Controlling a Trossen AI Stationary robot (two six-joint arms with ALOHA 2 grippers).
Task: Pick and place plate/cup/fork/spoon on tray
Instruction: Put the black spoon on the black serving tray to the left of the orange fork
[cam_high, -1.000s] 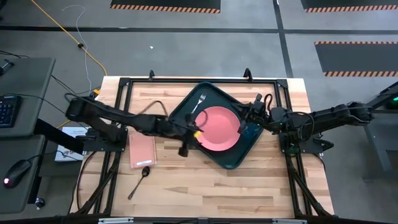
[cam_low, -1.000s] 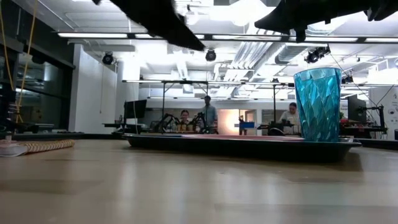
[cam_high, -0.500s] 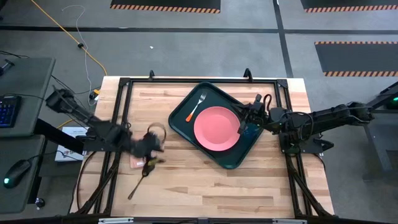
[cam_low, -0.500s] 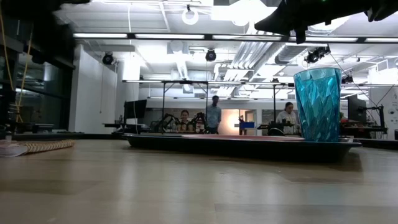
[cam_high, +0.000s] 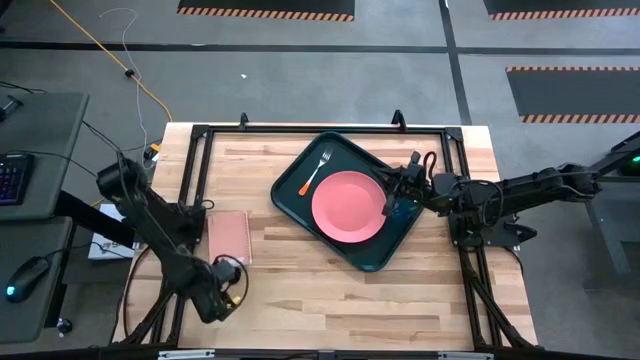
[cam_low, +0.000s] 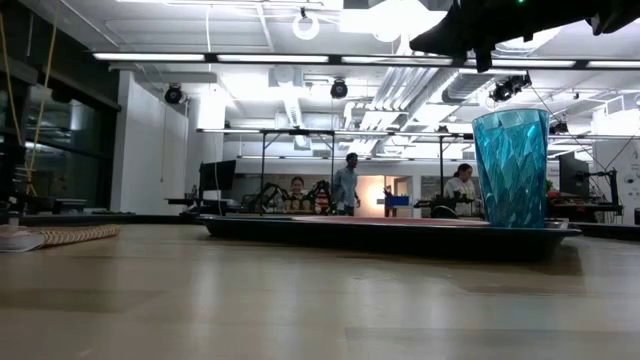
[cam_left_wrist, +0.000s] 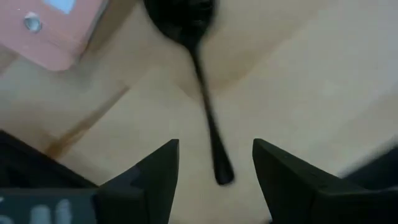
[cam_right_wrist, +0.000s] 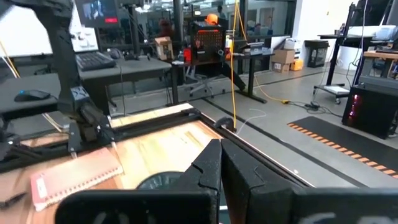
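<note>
From up top I have the left gripper (cam_high: 222, 290) down near the table's front edge on its own side, with bare wood open all the way across toward the tray (cam_high: 352, 254). Just behind it lies the pink slab (cam_high: 229, 238), close enough to matter; its corner shows in my left wrist view too. The fingers (cam_left_wrist: 152, 180) stand about half open, holding nothing, and the spoon (cam_left_wrist: 200, 74) lies on the wood right ahead of them, its handle end reaching into the gap between the two tips and its bowl farther out, near the slab. In the high view the arm covers the spoon, so I can't place it there. The tray sits well apart, carrying the plate (cam_high: 348, 205), the fork (cam_high: 315, 174) beside it, and the cup (cam_low: 511, 168) at the tray's far end. The right gripper (cam_high: 398, 191) hangs over that cup; its fingers (cam_right_wrist: 208, 165) look closed together.
</note>
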